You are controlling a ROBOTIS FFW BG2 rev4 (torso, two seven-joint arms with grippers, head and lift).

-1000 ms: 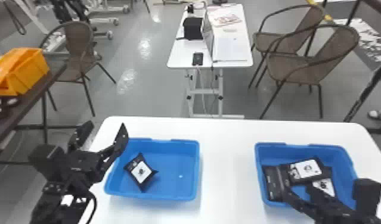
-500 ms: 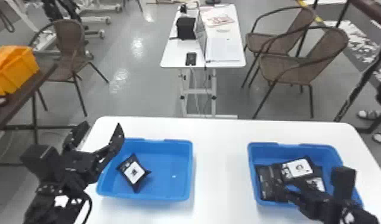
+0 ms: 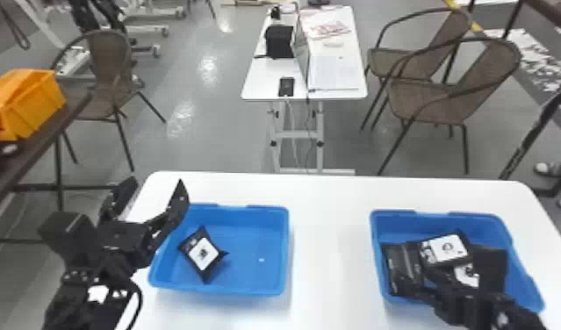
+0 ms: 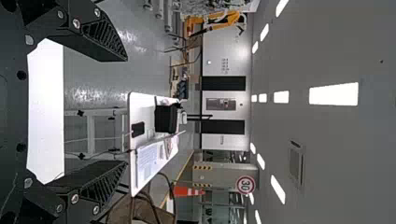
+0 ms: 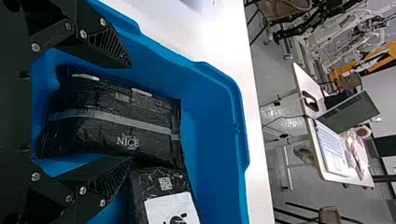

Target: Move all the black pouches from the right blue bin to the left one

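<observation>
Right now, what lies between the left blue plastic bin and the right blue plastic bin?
In the head view, only bare white tabletop lies between the left blue bin and the right blue bin.

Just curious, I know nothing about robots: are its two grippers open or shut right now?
Left gripper: open, holding nothing.
Right gripper: open, its fingers spread wide at a black pouch, not clamped on it.

1. An orange bin (image 3: 40, 107) sits on a dark table (image 3: 33, 151) at the head view's left edge.
2. A brown chair (image 3: 110, 57) stands upper left.
3. A white desk (image 3: 262, 79) stands upper centre — laptop (image 3: 302, 52), phone (image 3: 286, 86) and black box (image 3: 280, 41) on it.
4. Two more chairs (image 3: 433, 103) overlap, upper right.
5. The left wrist view shows a traffic cone (image 4: 181, 191) and a round sign (image 4: 245, 185).
</observation>
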